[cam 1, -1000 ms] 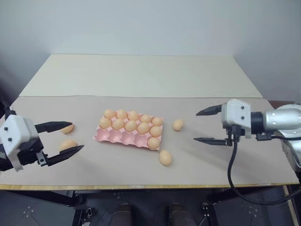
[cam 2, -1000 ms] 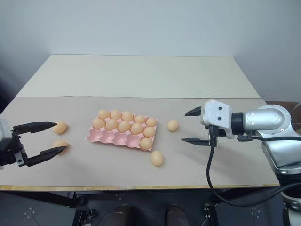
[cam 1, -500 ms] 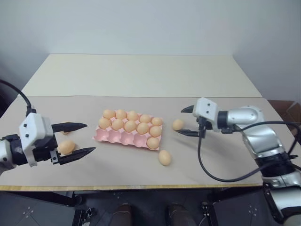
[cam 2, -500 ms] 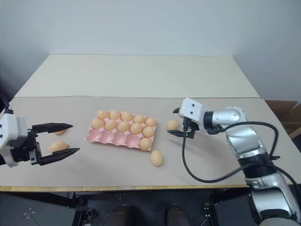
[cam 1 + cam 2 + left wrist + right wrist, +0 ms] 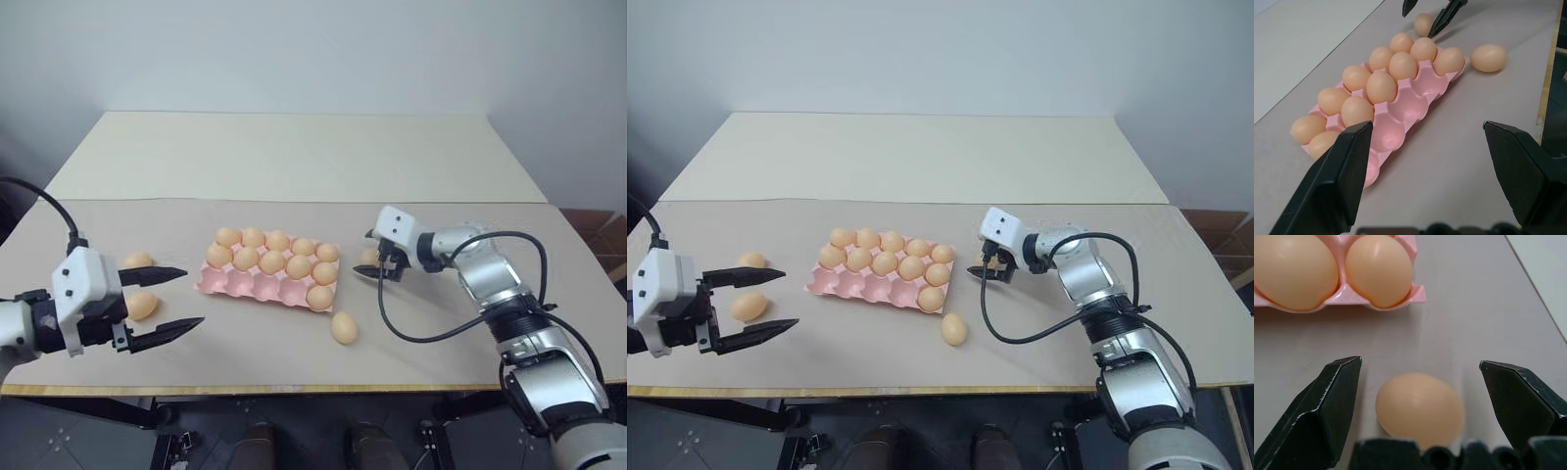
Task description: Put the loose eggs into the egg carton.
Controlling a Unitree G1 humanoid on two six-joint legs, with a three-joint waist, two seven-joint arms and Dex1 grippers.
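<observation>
Right gripper of two black fingers, seen from the left eye: spread wide, holding nothing, straddling a small smooth tan-orange loose egg on the grey-beige table covering, with the flat pink moulded egg carton just beyond the fingertips. Eleven eggs seated there, the four empty cups all in the row nearest the robot. Another tan-orange egg loose on the near side of that gripper, close to the carton's corner. Left gripper likewise wide and empty, well apart from the carton, with two more loose eggs close by, one between its fingers as seen from above, though height above it unclear. Same layout from the right eye. From the left wrist: carton lying lengthwise ahead of the left fingers, right gripper's fingertips around the far egg. From the right wrist: egg centred between the two fingers, neither pad touching it, its long axis running across from finger to finger, carton end straight ahead. Judged ready for closing; right arm plainly the nearer one for this egg.
</observation>
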